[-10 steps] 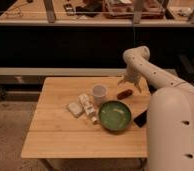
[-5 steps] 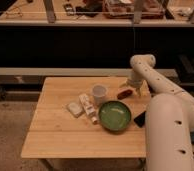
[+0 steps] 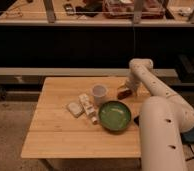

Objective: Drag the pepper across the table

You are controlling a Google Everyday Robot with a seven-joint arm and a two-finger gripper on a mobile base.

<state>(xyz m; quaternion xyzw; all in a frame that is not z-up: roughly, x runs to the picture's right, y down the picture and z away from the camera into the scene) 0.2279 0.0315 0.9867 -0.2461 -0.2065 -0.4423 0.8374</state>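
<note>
The pepper is a small reddish-brown item on the light wooden table, near its right edge, between the white cup and the arm. My gripper comes down from the white arm at the table's far right and sits right at the pepper, on or just above it. I cannot tell whether it touches the pepper. Part of the pepper is hidden under the gripper.
A white cup stands left of the pepper. A green bowl sits in front of it. Small white blocks lie left of the bowl. A black phone peeks out beside my arm's large white body.
The arm's upper joint has shifted right and lower. The gripper has dropped slightly onto the pepper's spot. The pepper, cup, bowl and blocks have not visibly moved.
</note>
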